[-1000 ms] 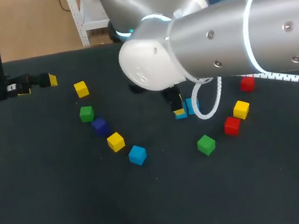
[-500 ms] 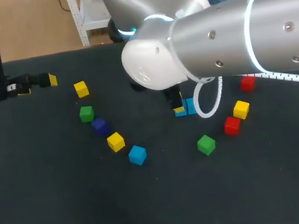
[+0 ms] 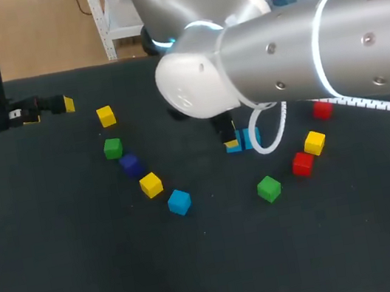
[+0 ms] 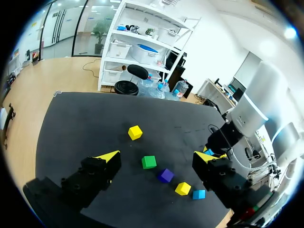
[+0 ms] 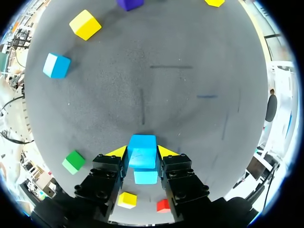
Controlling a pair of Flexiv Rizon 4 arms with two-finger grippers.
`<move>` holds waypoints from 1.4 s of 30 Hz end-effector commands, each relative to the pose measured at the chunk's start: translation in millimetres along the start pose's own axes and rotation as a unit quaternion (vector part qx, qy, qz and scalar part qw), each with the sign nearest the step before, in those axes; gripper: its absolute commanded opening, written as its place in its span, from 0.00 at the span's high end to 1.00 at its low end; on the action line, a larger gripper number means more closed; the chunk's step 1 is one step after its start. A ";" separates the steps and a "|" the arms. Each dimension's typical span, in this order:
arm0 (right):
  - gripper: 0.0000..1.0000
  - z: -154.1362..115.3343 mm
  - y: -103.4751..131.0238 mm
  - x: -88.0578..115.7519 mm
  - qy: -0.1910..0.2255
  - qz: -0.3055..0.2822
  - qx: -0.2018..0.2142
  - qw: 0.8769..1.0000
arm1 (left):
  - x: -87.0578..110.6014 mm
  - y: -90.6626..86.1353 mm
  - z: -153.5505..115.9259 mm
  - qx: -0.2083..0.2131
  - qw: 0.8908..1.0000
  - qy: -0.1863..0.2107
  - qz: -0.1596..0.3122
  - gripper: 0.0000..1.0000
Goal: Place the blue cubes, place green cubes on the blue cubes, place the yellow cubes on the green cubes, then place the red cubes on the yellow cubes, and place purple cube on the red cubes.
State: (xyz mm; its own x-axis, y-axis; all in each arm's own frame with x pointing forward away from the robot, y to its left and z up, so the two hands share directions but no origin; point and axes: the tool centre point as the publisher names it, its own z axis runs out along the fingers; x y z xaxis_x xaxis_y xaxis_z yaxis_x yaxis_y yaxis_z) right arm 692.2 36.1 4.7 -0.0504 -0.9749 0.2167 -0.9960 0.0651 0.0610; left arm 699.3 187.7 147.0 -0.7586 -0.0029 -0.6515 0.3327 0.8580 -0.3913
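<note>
My right gripper (image 5: 142, 153) is shut on a light blue cube (image 5: 142, 150), seen near the table's middle as the held blue cube (image 3: 246, 139) under my right arm. I cannot tell whether it touches the table. A second blue cube (image 3: 179, 202) lies to the left, with a yellow cube (image 3: 151, 185), the purple cube (image 3: 131, 164), a green cube (image 3: 112, 148) and another yellow cube (image 3: 106, 116) in a curved row. A green cube (image 3: 269, 188), red cube (image 3: 303, 163), yellow cube (image 3: 315, 142) and red cube (image 3: 322, 109) lie on the right. My left gripper (image 3: 53, 106) hangs open at the far left, holding nothing.
My bulky right arm (image 3: 298, 46) hides much of the table's back right. In the left wrist view the left gripper (image 4: 157, 157) looks down on the row from the yellow cube (image 4: 135, 132) to the blue cube (image 4: 199, 194). The dark table (image 3: 91, 283) stretches bare along the front.
My right arm has shifted very slightly, the blue cube staying in its gripper at almost the same spot. The left arm and the loose cubes have not moved.
</note>
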 end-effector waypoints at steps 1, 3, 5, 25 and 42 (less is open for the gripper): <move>1.00 0.5 -2.1 0.3 0.001 -0.001 0.000 1.000 | -1.2 -2.0 -0.1 -0.005 1.000 0.003 -0.001 0.00; 1.00 0.5 -2.4 0.4 0.002 -0.003 0.001 1.000 | -1.2 -2.0 -0.1 -0.005 1.000 0.003 -0.001 0.00; 1.00 0.0 -2.8 0.5 0.003 -0.003 0.001 1.000 | -1.2 -2.0 -0.1 -0.005 1.000 0.003 -0.001 0.00; 0.72 1.6 -3.7 0.0 0.006 -0.007 -0.011 1.000 | -1.2 -2.0 -0.1 -0.005 1.000 0.003 -0.001 0.00; 0.00 3.8 -1.1 -1.1 0.006 -0.011 -0.016 1.000 | -1.2 -2.0 -0.1 -0.005 1.000 0.003 -0.001 0.00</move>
State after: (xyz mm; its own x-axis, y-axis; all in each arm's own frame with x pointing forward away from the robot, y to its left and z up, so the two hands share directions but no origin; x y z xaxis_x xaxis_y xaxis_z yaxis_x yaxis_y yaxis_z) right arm 694.2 34.3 1.1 -0.0270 -0.9745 0.2229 -0.9937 0.0504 0.0999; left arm 699.3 187.7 147.0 -0.7586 -0.0029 -0.6515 0.3327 0.8580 -0.3913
